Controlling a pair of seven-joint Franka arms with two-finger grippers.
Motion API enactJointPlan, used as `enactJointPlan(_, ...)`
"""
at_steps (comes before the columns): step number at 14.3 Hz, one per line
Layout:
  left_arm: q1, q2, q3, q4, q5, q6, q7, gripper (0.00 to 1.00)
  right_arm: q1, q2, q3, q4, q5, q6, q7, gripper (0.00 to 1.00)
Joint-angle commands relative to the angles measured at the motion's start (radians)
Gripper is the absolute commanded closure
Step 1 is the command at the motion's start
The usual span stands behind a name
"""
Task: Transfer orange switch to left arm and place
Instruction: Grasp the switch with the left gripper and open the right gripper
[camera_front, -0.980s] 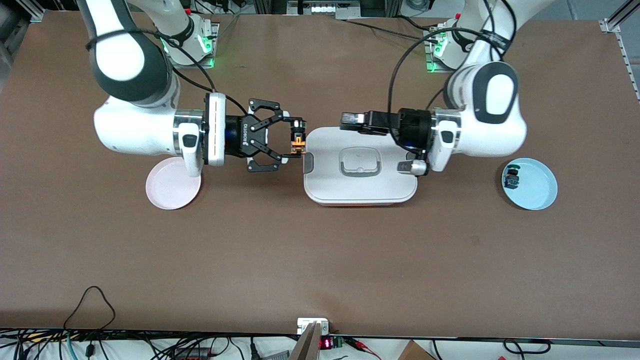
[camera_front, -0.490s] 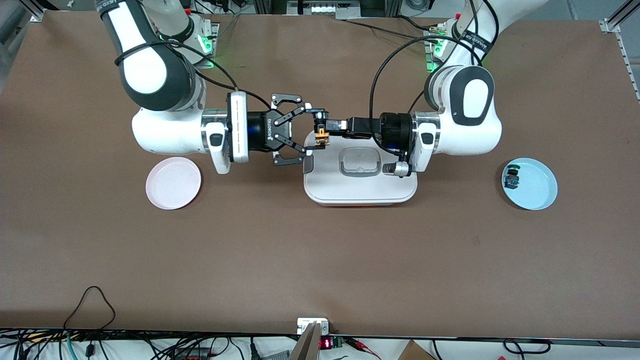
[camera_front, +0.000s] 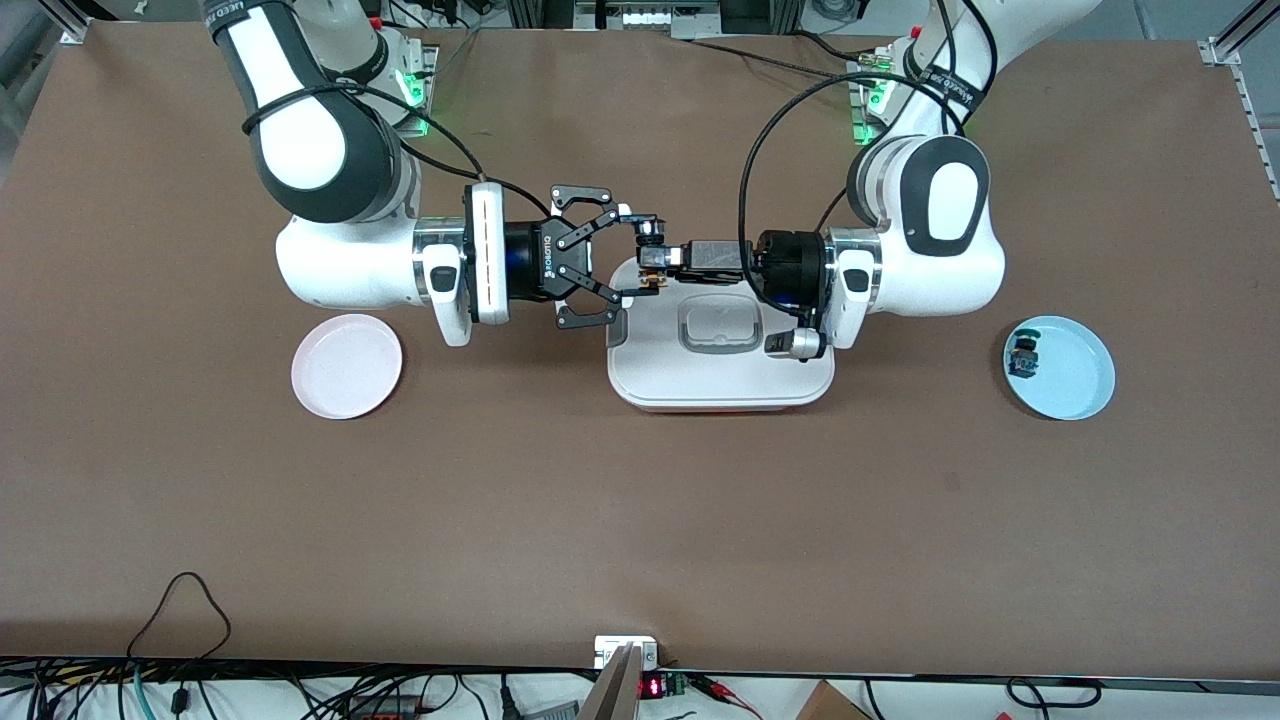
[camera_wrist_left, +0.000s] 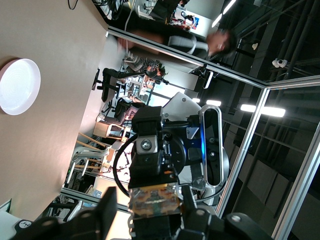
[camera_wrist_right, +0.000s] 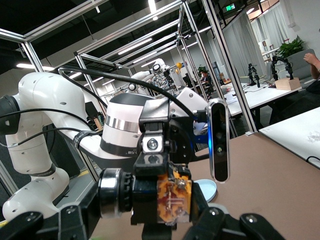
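Note:
The orange switch (camera_front: 652, 262) hangs in the air over the end of the white box (camera_front: 720, 378) toward the right arm. My right gripper (camera_front: 645, 258) is shut on the switch, one fingertip on the black knob and one on the body. My left gripper (camera_front: 668, 255) faces it over the box lid, open, with its fingers on either side of the switch. In the left wrist view the switch (camera_wrist_left: 152, 200) sits between the left gripper (camera_wrist_left: 147, 207) fingers with a gap at one side. In the right wrist view the switch (camera_wrist_right: 175, 200) fills the right gripper (camera_wrist_right: 145, 206).
A pink plate (camera_front: 347, 365) lies toward the right arm's end and also shows in the left wrist view (camera_wrist_left: 17, 86). A light blue plate (camera_front: 1078, 388) with a small blue switch (camera_front: 1021, 358) lies toward the left arm's end and also shows in the right wrist view (camera_wrist_right: 205, 189).
My right gripper carried the switch from beside the box to over the box's end. My left gripper came across the lid to meet it and now straddles the switch.

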Motion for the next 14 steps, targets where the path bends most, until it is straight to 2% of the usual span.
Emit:
enactJointPlan(1, -0.004, 0.001, -0.006, 0.007, -0.021, 0.014, 0.026, 0.80, 0.010, -0.007, -0.006, -0.003, 0.027, -0.007, -0.020, 1.00)
enactJointPlan(3, -0.003, 0.001, -0.006, 0.006, -0.021, 0.014, 0.026, 0.83, 0.013, -0.007, -0.006, -0.003, 0.028, -0.008, -0.011, 0.96)
enactJointPlan(5, 0.002, 0.001, -0.006, 0.007, -0.020, 0.012, 0.021, 0.83, 0.010, -0.010, -0.006, -0.012, 0.031, -0.013, -0.009, 0.02)
enactJointPlan(8, 0.008, -0.004, -0.002, 0.010, 0.006, 0.011, 0.015, 0.83, 0.006, -0.017, -0.011, -0.015, 0.031, -0.025, -0.003, 0.00)
enactJointPlan(10, 0.014, -0.008, 0.005, 0.028, 0.075, 0.009, 0.012, 0.83, 0.003, -0.024, -0.023, -0.013, 0.031, -0.027, 0.001, 0.00)
enactJointPlan(12, 0.043, -0.010, 0.005, 0.045, 0.216, 0.006, 0.007, 0.83, 0.003, -0.040, -0.058, -0.012, 0.016, -0.027, 0.027, 0.00)
enactJointPlan(14, 0.057, -0.012, 0.008, 0.072, 0.374, 0.006, -0.007, 0.83, 0.001, -0.057, -0.095, -0.012, -0.069, -0.028, 0.104, 0.00)
